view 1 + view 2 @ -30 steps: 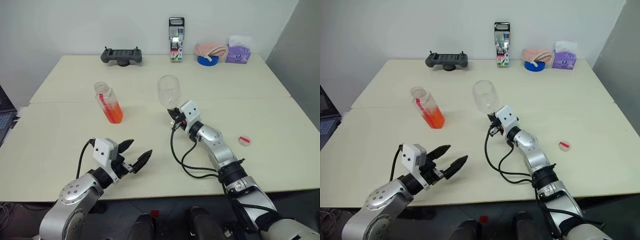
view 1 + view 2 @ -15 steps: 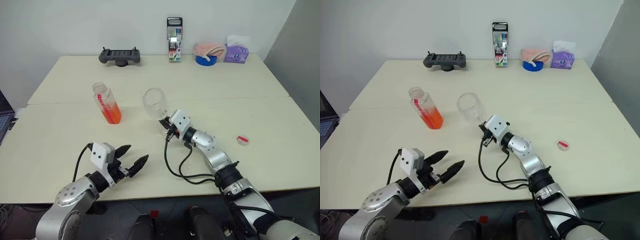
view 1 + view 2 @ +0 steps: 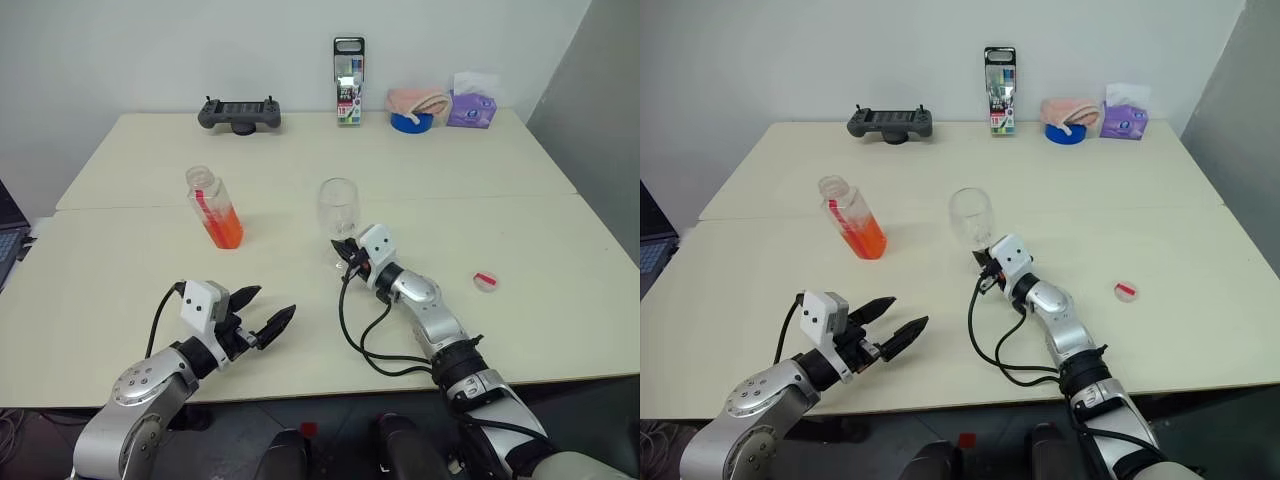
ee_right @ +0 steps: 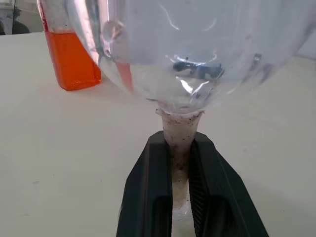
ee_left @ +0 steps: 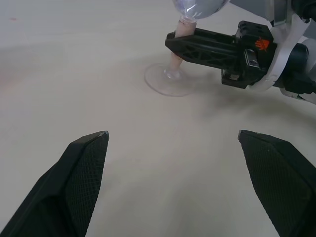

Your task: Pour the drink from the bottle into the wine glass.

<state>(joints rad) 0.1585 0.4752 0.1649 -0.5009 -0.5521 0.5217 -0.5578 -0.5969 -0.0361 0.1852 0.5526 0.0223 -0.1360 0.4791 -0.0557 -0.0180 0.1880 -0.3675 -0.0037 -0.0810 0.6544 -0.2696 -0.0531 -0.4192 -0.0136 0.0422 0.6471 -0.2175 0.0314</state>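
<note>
Jaws of the right gripper pinch the stem of the upright wine glass mid-tabletop, while the left gripper hangs spread near the front edge, well apart from the uncapped bottle of orange-red drink.

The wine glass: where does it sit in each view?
Left eye: wine glass centre, upright.
Right eye: centre.
Left wrist: stem and foot at top.
Right wrist: bowl across top.
Shared landmark: right gripper, its black fingers shut on the stem.
</note>
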